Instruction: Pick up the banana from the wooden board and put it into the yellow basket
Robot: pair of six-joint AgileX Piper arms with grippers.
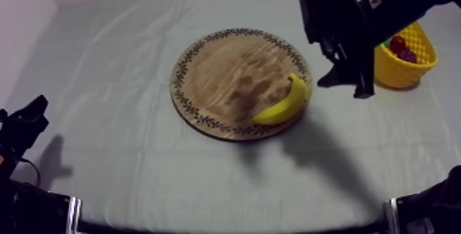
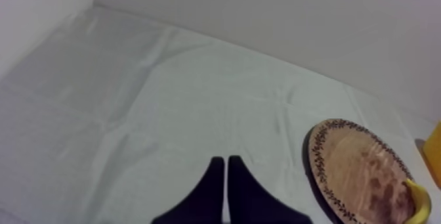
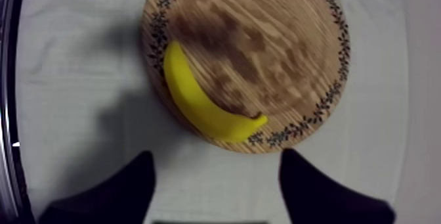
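The yellow banana lies on the right rim of the round wooden board, curving up toward the basket side. My right gripper hangs open above the cloth between the board and the yellow basket, just right of the banana. From the right wrist, the banana lies on the board just ahead of the open gripper, nothing between its fingers. My left gripper rests at the table's left, and in the left wrist view it is shut into a narrow wedge.
The basket holds a small red fruit and a dark bunch of grapes. The left wrist view shows the board, the banana's tip and a yellow edge of the basket far across bare cloth.
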